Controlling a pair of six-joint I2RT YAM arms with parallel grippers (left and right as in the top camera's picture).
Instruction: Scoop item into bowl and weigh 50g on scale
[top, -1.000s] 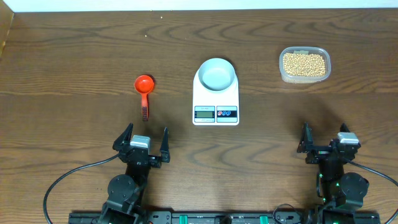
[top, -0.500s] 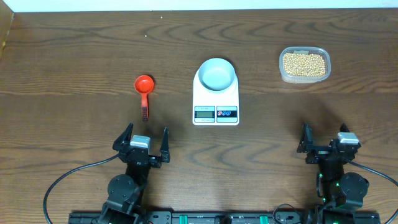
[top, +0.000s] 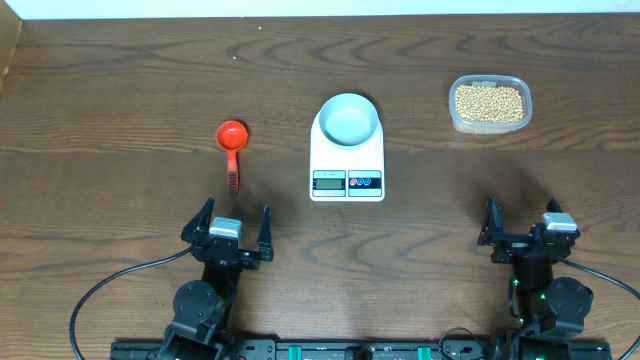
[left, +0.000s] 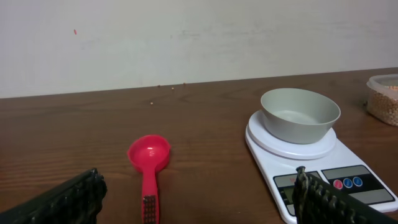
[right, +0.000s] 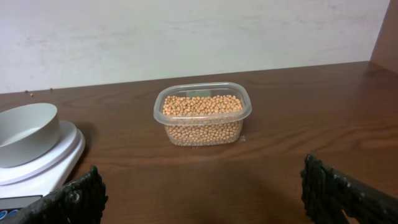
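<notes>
Beans lay in the tub while the bowl stood empty

The clear tub sat at the far right of the wooden table, well apart from the scale. The white bowl rested on the scale's round platform, with nothing inside it. A red scoop lay left of the scale, cup end away from the arms. The left gripper and right gripper hung near the front edge, jaws spread wide, holding nothing.

Wood-grain table, smooth white plastic scale, clear plastic tub (matt beans inside), shiny red plastic scoop
</notes>
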